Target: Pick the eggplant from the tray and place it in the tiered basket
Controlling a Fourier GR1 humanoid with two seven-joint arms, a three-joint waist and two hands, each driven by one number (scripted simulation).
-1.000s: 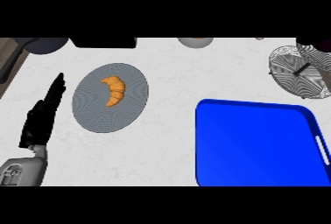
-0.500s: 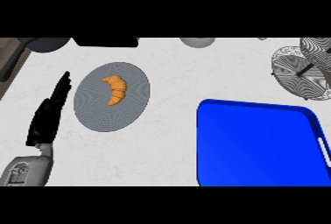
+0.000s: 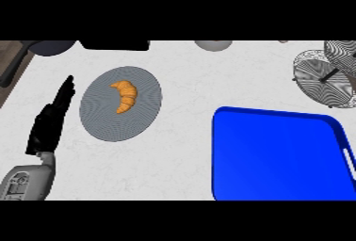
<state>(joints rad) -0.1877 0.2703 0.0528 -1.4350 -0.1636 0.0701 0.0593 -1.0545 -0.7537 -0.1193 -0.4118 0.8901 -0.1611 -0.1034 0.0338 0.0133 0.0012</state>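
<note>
While the left hand [image 3: 49, 124] rests at the table's [image 3: 188, 70] left with fingers straight, holding nothing, a croissant [image 3: 125, 96] lies on the grey plate [image 3: 104, 122] beside it. The blue tray [image 3: 278, 155] shows no eggplant; the tiered basket [image 3: 323, 75] stands upper right.

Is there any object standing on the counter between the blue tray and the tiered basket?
Nothing visible stands between them: bare counter separates the blue tray from the tiered basket. No eggplant shows on the tray. The left robot hand rests open, beside the croissant plate.
</note>
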